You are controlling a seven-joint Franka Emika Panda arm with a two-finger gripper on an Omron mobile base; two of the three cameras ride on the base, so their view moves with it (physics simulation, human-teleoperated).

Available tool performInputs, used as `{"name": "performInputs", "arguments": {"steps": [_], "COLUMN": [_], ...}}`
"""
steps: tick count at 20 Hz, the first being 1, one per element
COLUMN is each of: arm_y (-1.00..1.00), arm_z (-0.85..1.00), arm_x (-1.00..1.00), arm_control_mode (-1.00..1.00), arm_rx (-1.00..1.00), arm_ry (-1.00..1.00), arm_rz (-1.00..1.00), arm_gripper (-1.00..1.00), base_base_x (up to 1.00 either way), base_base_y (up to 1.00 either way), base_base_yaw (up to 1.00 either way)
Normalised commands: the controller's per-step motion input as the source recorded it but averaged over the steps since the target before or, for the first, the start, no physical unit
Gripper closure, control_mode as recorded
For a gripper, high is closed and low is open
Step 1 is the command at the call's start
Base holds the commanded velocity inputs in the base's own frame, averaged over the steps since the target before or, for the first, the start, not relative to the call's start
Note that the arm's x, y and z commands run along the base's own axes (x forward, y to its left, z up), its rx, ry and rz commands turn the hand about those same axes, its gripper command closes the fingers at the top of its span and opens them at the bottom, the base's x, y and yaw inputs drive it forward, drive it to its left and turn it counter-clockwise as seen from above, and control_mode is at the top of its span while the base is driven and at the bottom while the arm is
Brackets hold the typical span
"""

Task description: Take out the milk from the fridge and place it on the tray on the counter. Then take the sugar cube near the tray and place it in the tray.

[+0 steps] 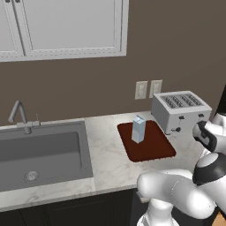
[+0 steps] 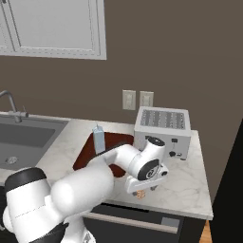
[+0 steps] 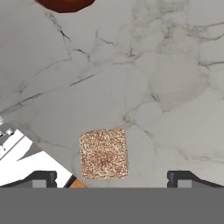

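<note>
Gripper [image 3: 112, 179] of mine hangs low over the white-grey marbled stone counter [image 3: 166, 78], its two dark fingertips [image 3: 41, 178] spread wide apart with nothing between them but stone and the sugar cube. From the hand camera, the small speckled beige-brown sugar cube [image 3: 104, 153] lies flat on the counter between my fingertips, nearer the left one and touching neither. At the top edge of that view a curved sliver of the flat dark red-brown tray [image 3: 65, 4] shows, well apart from the cube.

The right base view gives me the wider layout: my hand [image 2: 142, 182] sits near the counter's front edge, just in front of the boxy silver-grey four-slot toaster [image 2: 163, 126], and the cube [image 2: 140, 194] peeks out as a tiny tan speck beneath it. My own white arm covers much of the tray [image 2: 118, 140] there, with the small pale grey-blue gabled milk carton [image 2: 98, 138] standing upright on it.

The left base view shows the tray [image 1: 152, 148] whole, with the milk carton [image 1: 138, 129] upright on its back half, the toaster [image 1: 181, 110] just beside the tray's right edge, and the inset grey sink [image 1: 42, 152] with its faucet to the left.
</note>
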Motion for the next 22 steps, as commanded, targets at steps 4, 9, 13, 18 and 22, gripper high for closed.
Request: {"name": "performInputs", "arguments": {"steps": [4,9,13,18,22], "arm_y": [0.18,0.09,0.00,0.01,0.00], "arm_z": [-0.08,-0.07,-0.12,-0.22,-0.12], "arm_x": [-0.10,0.00,-0.01,0.00,-0.01], "arm_control_mode": [-1.00,-1.00,-1.00,-1.00,-1.00], "arm_rx": [0.00,0.00,0.02,0.02,0.01], "arm_ry": [0.00,0.00,0.02,0.05,0.00], "arm_rz": [-0.01,-0.01,0.00,0.00,0.00], "arm_gripper": [-1.00,-1.00,-1.00,-1.00,-1.00], "base_base_x": [0.00,0.00,0.00,0.00,0.00], "base_base_y": [0.00,0.00,0.00,0.00,0.00], "base_base_yaw": [0.00,0.00,0.00,0.00,0.00]}}
